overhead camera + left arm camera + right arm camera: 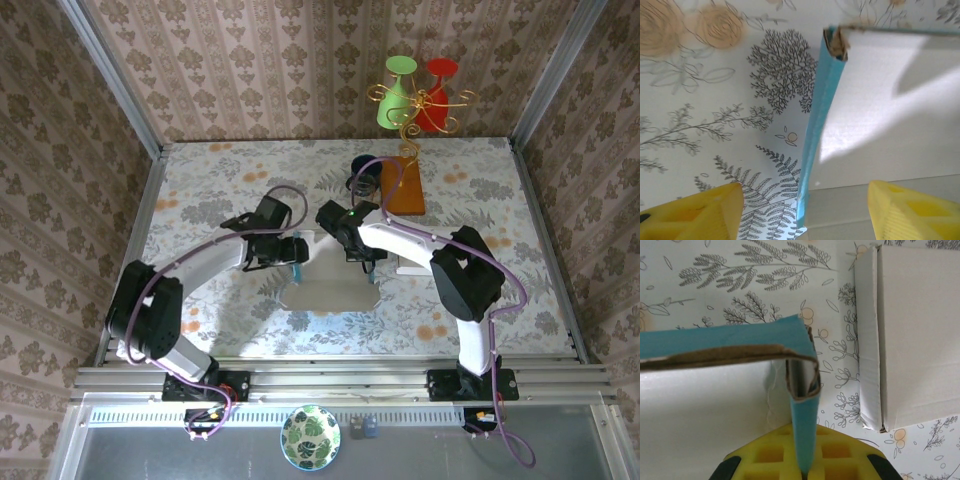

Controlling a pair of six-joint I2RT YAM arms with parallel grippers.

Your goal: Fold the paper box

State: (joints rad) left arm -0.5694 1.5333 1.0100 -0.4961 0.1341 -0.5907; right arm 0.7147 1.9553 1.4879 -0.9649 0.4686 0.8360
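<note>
paper box (pixel 335 288): middle of table (pixel 200 190), between both arms | left jaws: wide apart astride its upright blue left wall (pixel 815 130), gripping nothing | right jaws: clamped on blue right wall (pixel 802 410) at its corner | white carton (pixel 910 335): just beside that corner, apart | table shows left of box.

Pretty bright, even light from above. A soft shadow crosses the white panel of the paper box (pixel 880 100), and the near yellow fingertips (pixel 695 215) blur.

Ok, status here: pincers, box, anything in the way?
Left pincer open astride paper box wall. Right pincer shut on its corner wall. White carton beside, apart.
</note>
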